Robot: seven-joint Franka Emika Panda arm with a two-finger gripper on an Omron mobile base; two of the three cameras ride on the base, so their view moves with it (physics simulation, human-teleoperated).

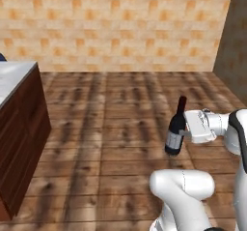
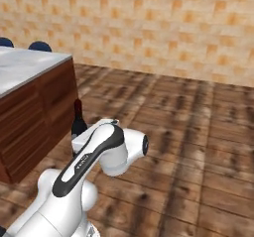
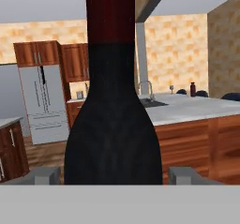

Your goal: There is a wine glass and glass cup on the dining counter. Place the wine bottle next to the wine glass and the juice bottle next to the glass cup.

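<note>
At the left of the left base view stood the dining counter (image 1: 14, 78), a pale marble top on a dark brown wood base. To its right, above the plank floor (image 1: 111, 128), the wine bottle (image 1: 175, 127) hung slightly tilted: near-black glass, a dark red neck, a pale grey label low on its body. The gripper (image 1: 185, 130) met it from the right, its jaws pinching the bottle's body. In the hand view the bottle (image 3: 112, 124) loomed close, red above black, between the two fingertips (image 3: 44, 175). Beyond it lay the counter (image 3: 197, 107) with its curved tap (image 3: 146, 88).
</note>
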